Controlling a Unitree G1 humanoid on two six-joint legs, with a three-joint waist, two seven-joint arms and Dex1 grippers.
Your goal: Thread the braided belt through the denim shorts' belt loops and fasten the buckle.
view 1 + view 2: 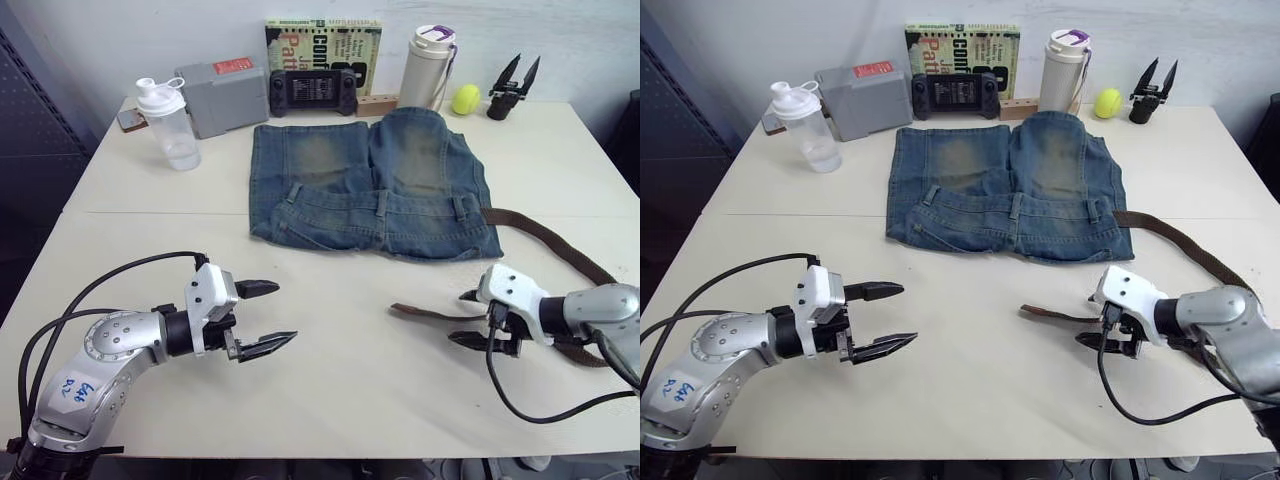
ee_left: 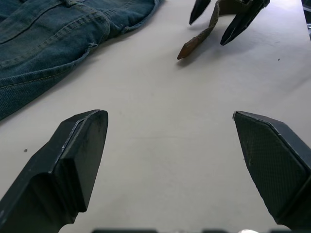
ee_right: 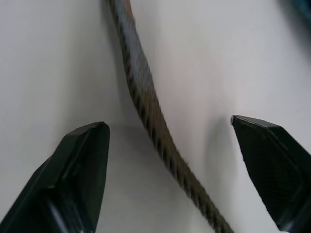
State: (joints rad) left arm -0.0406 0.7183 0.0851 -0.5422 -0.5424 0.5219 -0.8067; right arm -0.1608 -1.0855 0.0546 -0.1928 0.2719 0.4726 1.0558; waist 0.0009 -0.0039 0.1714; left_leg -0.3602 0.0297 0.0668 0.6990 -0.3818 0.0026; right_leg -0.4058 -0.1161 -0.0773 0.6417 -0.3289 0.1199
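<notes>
From the head, a white table [image 1: 330, 400] against a pale wall is seen; the denim shorts [image 1: 375, 185] lie far-centre. The left gripper [image 1: 262, 318] is spread wide, empty. At the right wrist, the right gripper [image 3: 170, 145] is parted astride the braided belt [image 3: 146, 111], not pinching.

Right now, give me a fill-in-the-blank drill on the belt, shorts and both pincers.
1. The right pincer is ____, straddling the braided belt.
2. The left pincer holds ____.
3. The denim shorts lie flat on the ____.
4. The belt's tapered tip points toward the robot's ____ side.

Missing words: open; nothing; table; left
</notes>
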